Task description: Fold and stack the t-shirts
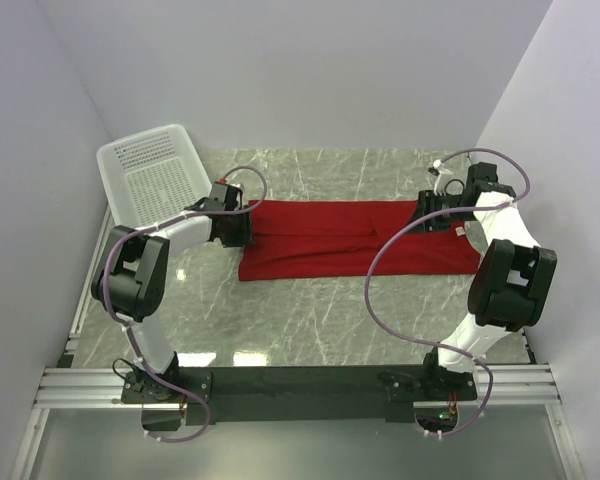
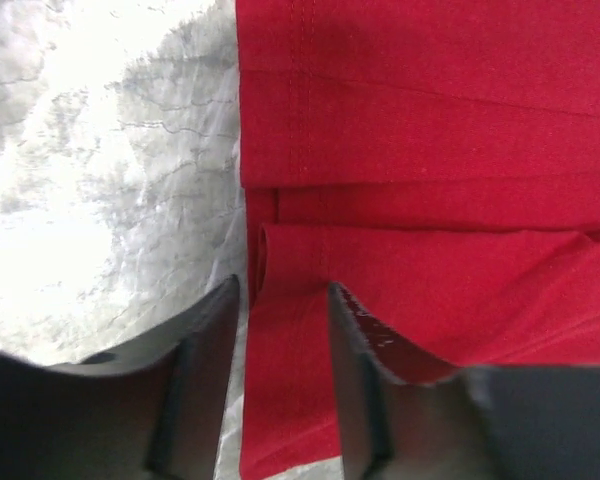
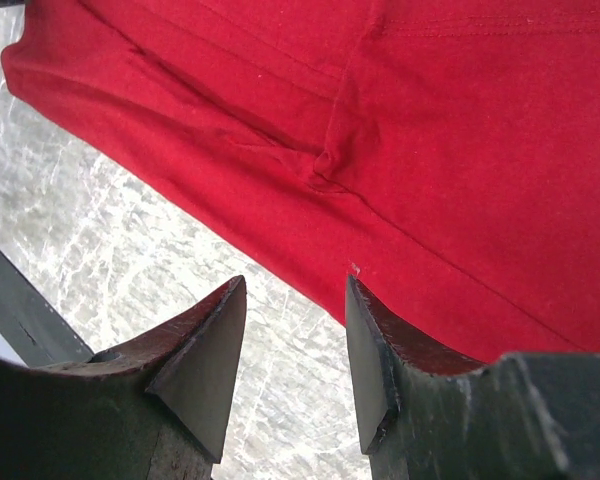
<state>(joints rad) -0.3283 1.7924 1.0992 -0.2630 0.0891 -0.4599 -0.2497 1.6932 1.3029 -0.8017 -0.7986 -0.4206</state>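
— Grey marbled worktop point(image 1: 310, 320), both arms out. Left tool point(image 2: 282, 290)?
— Jaws apart, straddling the hem edge of the red t-shirt point(image 1: 350, 240), with cloth in the gap and no pinch yet.
— Right tool point(image 3: 295, 285)?
— Apart too, at the shirt's opposite end, with bare worktop showing between the fingers. White basket point(image 1: 150, 175) sits behind the left tool.

Bright light from above. The counter point(image 2: 70, 150) glares white in the left wrist view; the fingers point(image 2: 195, 400) look blurry.
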